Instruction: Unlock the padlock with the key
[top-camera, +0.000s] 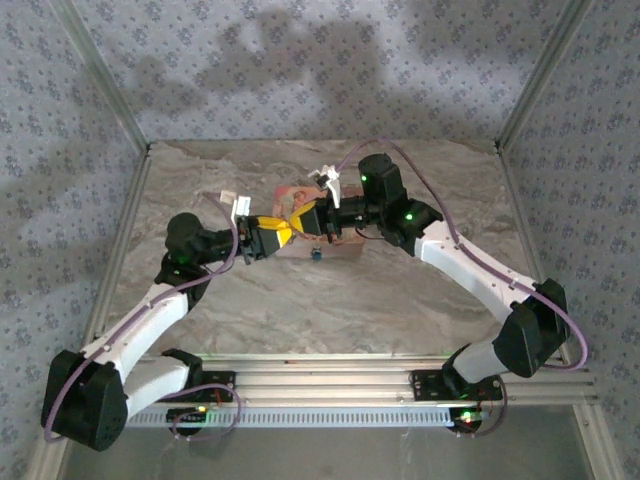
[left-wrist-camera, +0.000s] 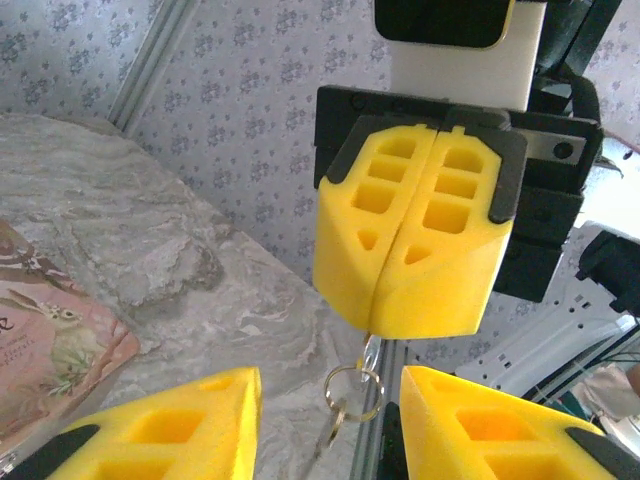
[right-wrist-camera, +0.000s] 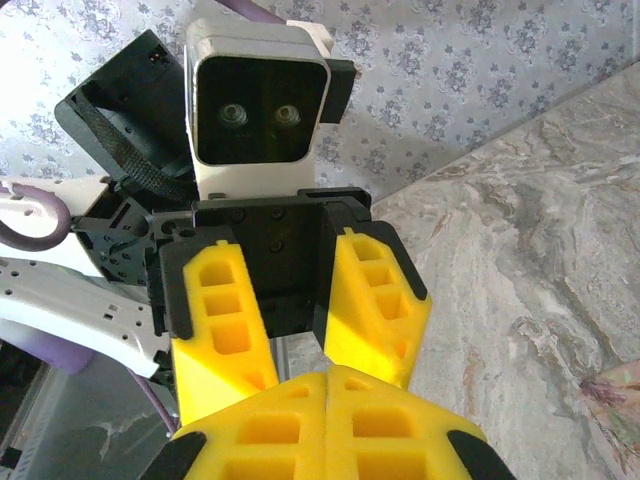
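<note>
My right gripper (left-wrist-camera: 375, 328) is shut, and the silver head of the key (left-wrist-camera: 372, 352) sticks out below its yellow fingertips. A key ring (left-wrist-camera: 352, 392) with a slim metal piece hangs from it. My left gripper (left-wrist-camera: 330, 405) faces it with its fingers open on either side of the hanging ring, not touching it. In the top view the two grippers meet tip to tip, left (top-camera: 283, 232) and right (top-camera: 302, 222), above a pink mat (top-camera: 345, 243). A small dark object (top-camera: 315, 255) lies at the mat's near edge. It is too small to tell whether it is the padlock.
The marble tabletop (top-camera: 400, 290) is walled by patterned panels in aluminium frames (top-camera: 120, 250). Cameras on white brackets sit behind the grippers (top-camera: 327, 180). The pink mat with a rabbit picture (left-wrist-camera: 50, 340) lies to the left in the left wrist view.
</note>
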